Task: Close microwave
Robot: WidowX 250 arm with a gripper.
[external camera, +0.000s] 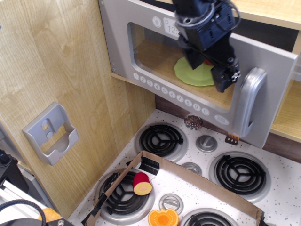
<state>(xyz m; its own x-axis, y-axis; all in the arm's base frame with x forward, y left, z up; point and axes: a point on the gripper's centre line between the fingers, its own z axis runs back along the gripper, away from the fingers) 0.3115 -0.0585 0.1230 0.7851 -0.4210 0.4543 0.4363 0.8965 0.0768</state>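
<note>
The microwave sits in a light wood shelf above the stove. Its silver-grey door (pixel 141 52) is swung nearly shut, with the handle side still standing a little out from the shelf. The curved grey handle (pixel 248 106) is at the door's right end, and a row of round buttons (pixel 174 96) runs along the bottom. A green plate (pixel 195 74) shows through the window. My black gripper (pixel 225 77) presses against the door's outer face just left of the handle. Its fingers are wide open.
A grey pocket-shaped holder (pixel 51 134) hangs on the wood wall at left. Below is a toy stove with black coil burners (pixel 162 140) and knobs (pixel 206 142). A cardboard tray (pixel 197 176) holds a red-yellow toy food piece (pixel 142 183) and an orange slice (pixel 163 218).
</note>
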